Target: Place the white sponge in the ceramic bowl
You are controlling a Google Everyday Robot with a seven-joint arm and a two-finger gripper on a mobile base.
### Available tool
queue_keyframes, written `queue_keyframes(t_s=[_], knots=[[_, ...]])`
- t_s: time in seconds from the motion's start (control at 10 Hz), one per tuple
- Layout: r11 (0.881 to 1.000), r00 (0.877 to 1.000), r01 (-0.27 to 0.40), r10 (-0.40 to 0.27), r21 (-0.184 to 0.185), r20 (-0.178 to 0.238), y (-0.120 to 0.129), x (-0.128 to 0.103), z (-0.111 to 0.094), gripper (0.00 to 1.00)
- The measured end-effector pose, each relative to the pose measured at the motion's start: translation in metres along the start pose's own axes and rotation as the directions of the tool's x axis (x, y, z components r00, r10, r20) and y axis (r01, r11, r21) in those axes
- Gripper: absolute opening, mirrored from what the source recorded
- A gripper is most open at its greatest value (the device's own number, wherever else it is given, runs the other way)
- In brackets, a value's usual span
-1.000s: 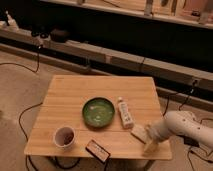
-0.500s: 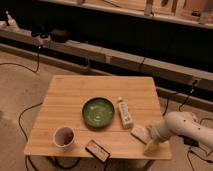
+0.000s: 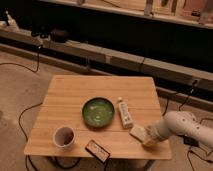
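Observation:
The white sponge [image 3: 136, 132] lies flat on the wooden table [image 3: 70, 95], near the front right edge, just below the white bottle. The ceramic bowl [image 3: 98, 111], dark green and round, sits at the table's middle, left of the sponge, and holds nothing. My gripper [image 3: 148, 138] comes in from the right on a white arm [image 3: 182, 125]. It is low over the table, right beside the sponge's right end and seemingly touching it.
A white labelled bottle [image 3: 124, 112] lies between the bowl and the sponge. A small white cup with dark contents [image 3: 64, 136] stands front left. A dark flat box [image 3: 97, 150] lies at the front edge. Cables run on the floor around the table.

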Motion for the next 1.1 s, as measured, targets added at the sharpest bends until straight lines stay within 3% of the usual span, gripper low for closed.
queue_keyframes(t_s=[0.2,0.4,0.6,0.9,1.1], knots=[[1.000,1.000,0.010,-0.010,0.001,-0.015,-0.001,0.001,-0.006,0.01],[1.000,1.000,0.016,-0.016,0.014,-0.019,-0.003,0.001,-0.025,0.01],[0.999,1.000,0.006,-0.005,0.043,-0.004,-0.008,0.003,-0.059,0.01],[0.995,0.999,-0.014,0.010,0.095,0.044,-0.024,0.002,-0.100,0.01],[0.996,0.993,-0.030,0.019,0.090,0.116,-0.034,-0.009,-0.106,0.01]])
